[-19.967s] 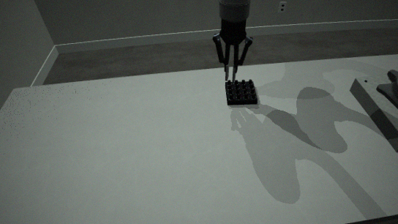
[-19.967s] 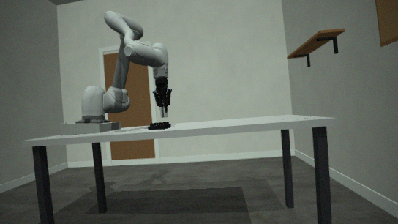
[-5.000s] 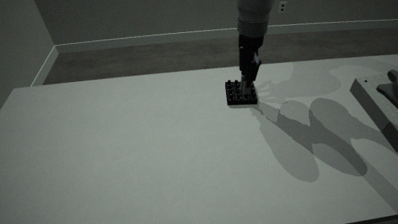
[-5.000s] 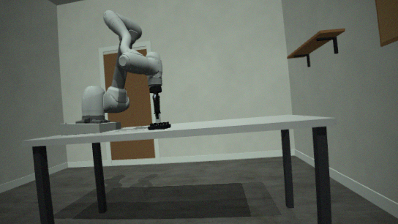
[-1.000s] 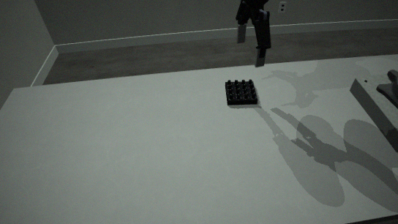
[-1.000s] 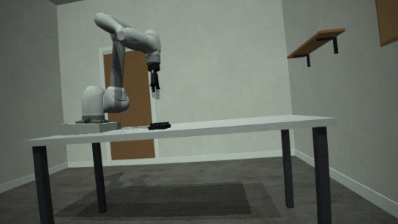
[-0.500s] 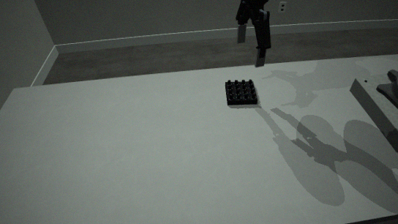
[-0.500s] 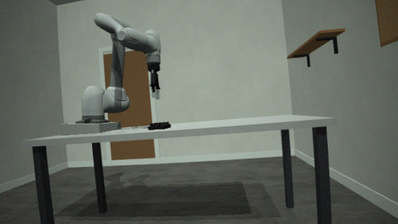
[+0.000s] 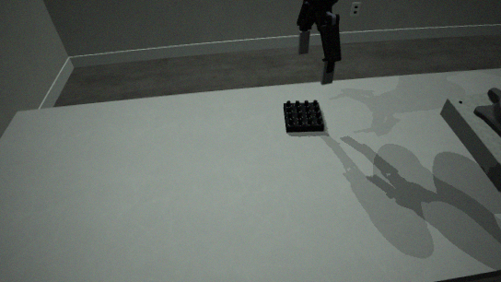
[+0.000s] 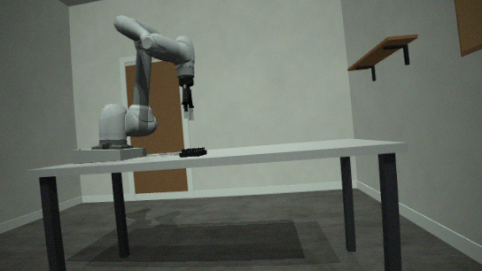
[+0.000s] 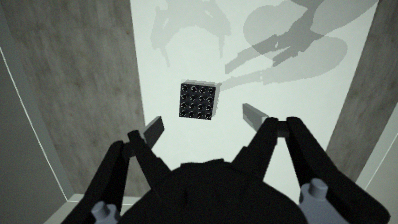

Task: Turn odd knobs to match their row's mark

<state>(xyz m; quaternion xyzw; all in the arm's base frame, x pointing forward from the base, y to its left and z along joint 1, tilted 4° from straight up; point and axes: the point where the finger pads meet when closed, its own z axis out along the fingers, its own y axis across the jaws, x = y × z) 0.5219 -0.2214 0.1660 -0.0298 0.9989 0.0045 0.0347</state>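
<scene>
The knob box [image 9: 303,117] [image 10: 192,152] [image 11: 198,101] is a small black square block with a grid of dark knobs. It stands flat on the white table [image 9: 161,184] [image 10: 283,150] [image 11: 170,60]. The knob lines and printed names are too small and dark to read. My gripper [image 9: 315,62] [image 10: 189,112] [image 11: 202,117] is open and empty. It hangs high above the table, above the box and a little to one side, fingers pointing down.
The robot's grey base plate [image 9: 465,126] [image 10: 111,154] sits at one end of the table, with the arm [image 10: 146,49] rising from it. Arm shadows fall across the table beside the box. The floor lies beyond the table's far edge [image 9: 184,94].
</scene>
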